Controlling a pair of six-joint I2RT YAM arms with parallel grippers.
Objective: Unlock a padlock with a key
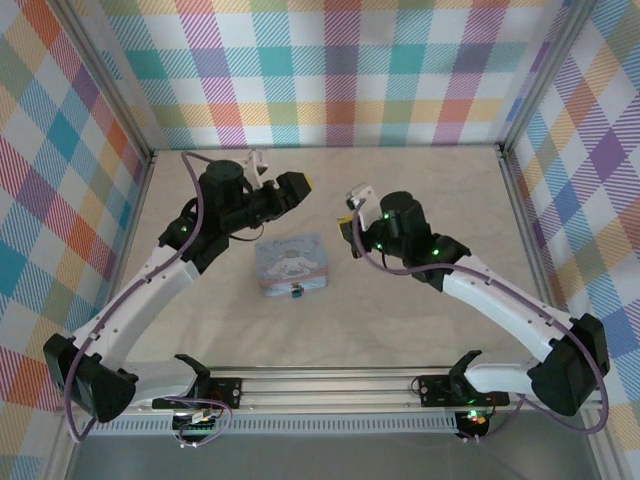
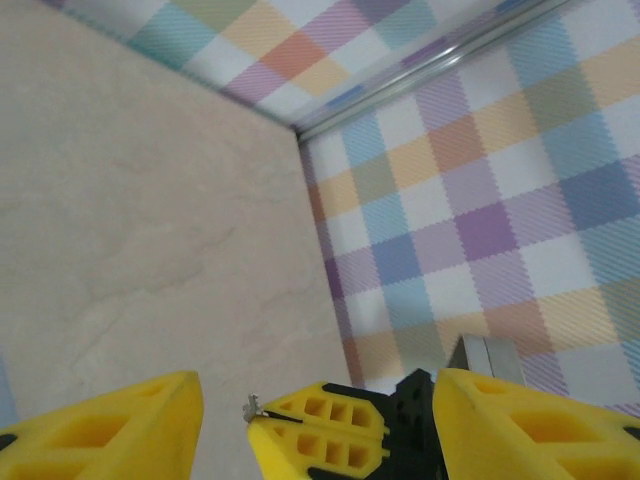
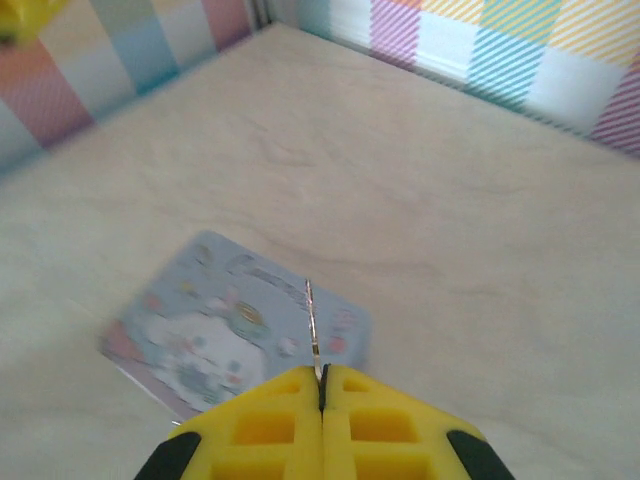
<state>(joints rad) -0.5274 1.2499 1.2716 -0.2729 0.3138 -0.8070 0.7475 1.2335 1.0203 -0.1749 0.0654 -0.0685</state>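
The right gripper (image 3: 322, 376) is pinched shut on the key (image 3: 310, 320), a thin pale metal sliver sticking straight out of its ribbed yellow fingers, probably so the tip can be aimed. It hovers to the right of the tin (image 1: 290, 262), a flat pale-blue printed box. The padlock (image 1: 297, 292), tiny and dark, sits at the tin's near edge. The left gripper (image 1: 298, 184) hangs beyond the tin, spread wide and empty.

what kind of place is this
Probably a robot test cell: plaid walls box in a pale tabletop, two arms are bolted to a rail at its near edge, and the right gripper pinches a key near a cartoon tin.
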